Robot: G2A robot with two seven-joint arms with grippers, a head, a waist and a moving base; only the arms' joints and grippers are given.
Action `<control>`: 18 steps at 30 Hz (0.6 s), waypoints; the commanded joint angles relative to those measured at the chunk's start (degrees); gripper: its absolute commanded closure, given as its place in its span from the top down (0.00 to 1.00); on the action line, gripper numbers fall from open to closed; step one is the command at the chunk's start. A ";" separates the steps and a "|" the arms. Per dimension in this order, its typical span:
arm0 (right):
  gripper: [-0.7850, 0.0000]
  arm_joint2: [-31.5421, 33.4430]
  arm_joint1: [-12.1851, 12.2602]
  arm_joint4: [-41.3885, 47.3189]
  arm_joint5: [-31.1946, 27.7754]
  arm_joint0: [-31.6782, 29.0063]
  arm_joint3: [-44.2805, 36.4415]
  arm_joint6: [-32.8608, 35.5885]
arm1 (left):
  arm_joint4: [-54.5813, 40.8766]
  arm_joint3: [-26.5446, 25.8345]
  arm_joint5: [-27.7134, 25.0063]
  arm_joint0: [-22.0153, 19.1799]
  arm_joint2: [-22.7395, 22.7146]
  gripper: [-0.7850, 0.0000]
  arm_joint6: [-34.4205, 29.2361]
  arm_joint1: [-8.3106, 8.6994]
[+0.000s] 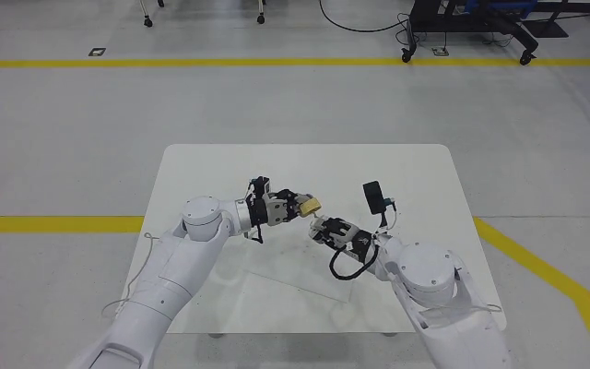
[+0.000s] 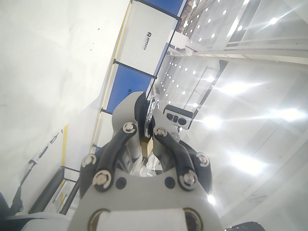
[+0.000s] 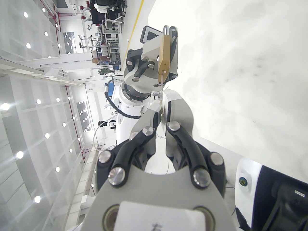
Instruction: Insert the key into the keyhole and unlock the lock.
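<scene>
Right gripper (image 3: 162, 108), foreground of the right wrist view: fingers pinched together on the key (image 3: 163, 92), held edge-on at its head so the blade projects clear ahead. Key: long axis running up the frame, tip pointing at the keyhole (image 3: 163, 72) and meeting it; depth of entry cannot be told. Brass padlock (image 3: 164, 54): frame centre, held aloft above the white table (image 1: 230, 171), long axis in line with the key, keyhole face toward the right gripper, shackle (image 2: 153, 105) at the far end. Left gripper (image 2: 146, 111): clamped on the padlock's shackle, apparently to leave the keyhole face bare and to brace the body against push and twist. Top view: padlock at frame centre, just upper left of the right gripper, key pointing upper left. Judged step: insertion; turning not yet done.
</scene>
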 commanded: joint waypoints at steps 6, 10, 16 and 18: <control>0.00 -0.62 0.05 -0.36 0.72 0.99 1.26 -0.78 | -0.02 0.00 0.00 0.00 -0.01 0.00 0.00 0.00; 0.00 -1.02 0.06 -0.38 1.04 1.41 1.57 -1.17 | -0.02 0.00 0.00 0.00 -0.01 0.00 0.00 0.00; 0.00 -1.49 0.11 -0.30 1.43 1.91 1.49 -1.44 | -0.02 0.00 0.00 0.00 -0.01 0.00 0.00 0.00; 0.00 -1.61 0.12 -0.20 1.64 2.11 1.51 -1.45 | -0.02 0.00 0.00 0.00 -0.01 0.00 0.00 0.00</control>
